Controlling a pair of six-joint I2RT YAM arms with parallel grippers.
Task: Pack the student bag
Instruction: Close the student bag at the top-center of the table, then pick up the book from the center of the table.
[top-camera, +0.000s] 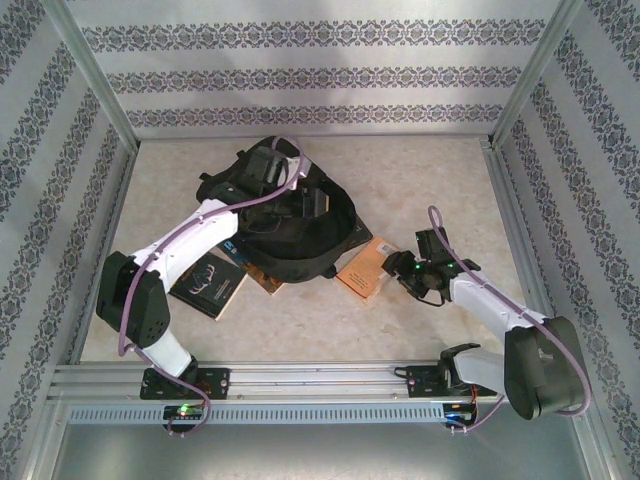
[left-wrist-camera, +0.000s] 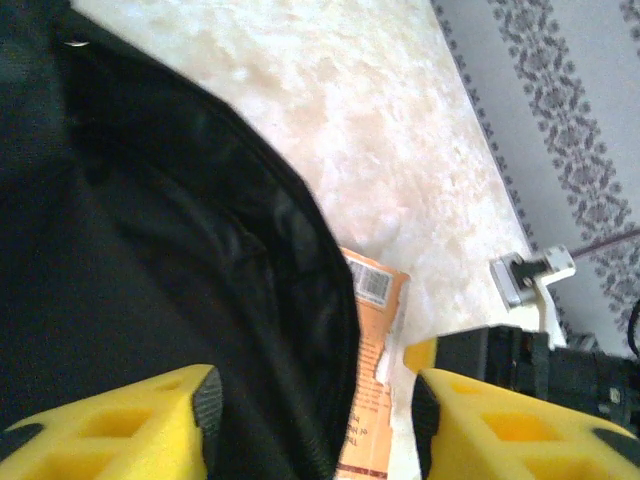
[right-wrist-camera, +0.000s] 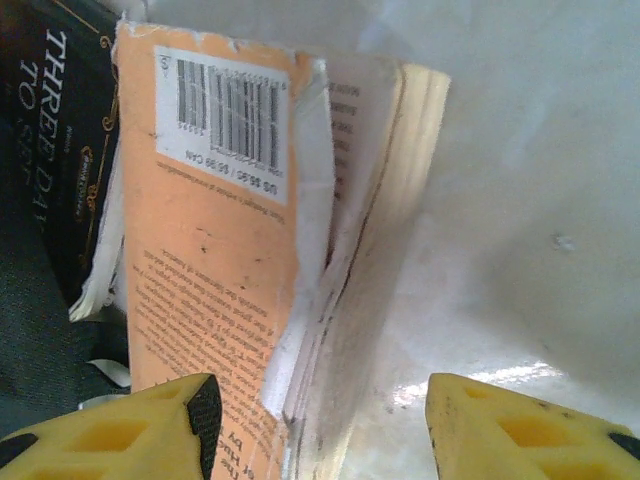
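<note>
1. Two arms reach out over a pale, marbled desk (top-camera: 430, 180) closed in by patterned walls (top-camera: 300, 80).
2. The student bag (top-camera: 290, 235), black and soft, lies near the middle of the desk, slightly toward the far side, and is much larger than the books around it.
3. The left arm stretches across the bag, with the left claw (top-camera: 312, 203) over its top. In the left wrist view this claw (left-wrist-camera: 315, 420) has its jaws apart, and the bag's dark fabric (left-wrist-camera: 150, 250) runs beneath and between the yellow fingers (left-wrist-camera: 120, 425).
4. An orange book (top-camera: 362, 270) lies on the desk just beside the bag's right edge. Its barcoded cover (left-wrist-camera: 372, 350) shows past the bag's rim in the left wrist view.
5. The right claw (top-camera: 405, 265) is at the orange book's right side. In the right wrist view its jaws (right-wrist-camera: 320, 420) are open and astride the book's torn spine edge (right-wrist-camera: 300, 300), one finger (right-wrist-camera: 120, 430) over the cover and the other over bare desk. Whether either finger touches the book cannot be told.
6. A dark book with white lettering (right-wrist-camera: 70, 150) lies beside the orange one, against the bag.
7. Another dark book (top-camera: 208, 283) lies on the desk at the bag's near left. Next to it a brown book (top-camera: 262, 278) pokes out from under the bag.
</note>
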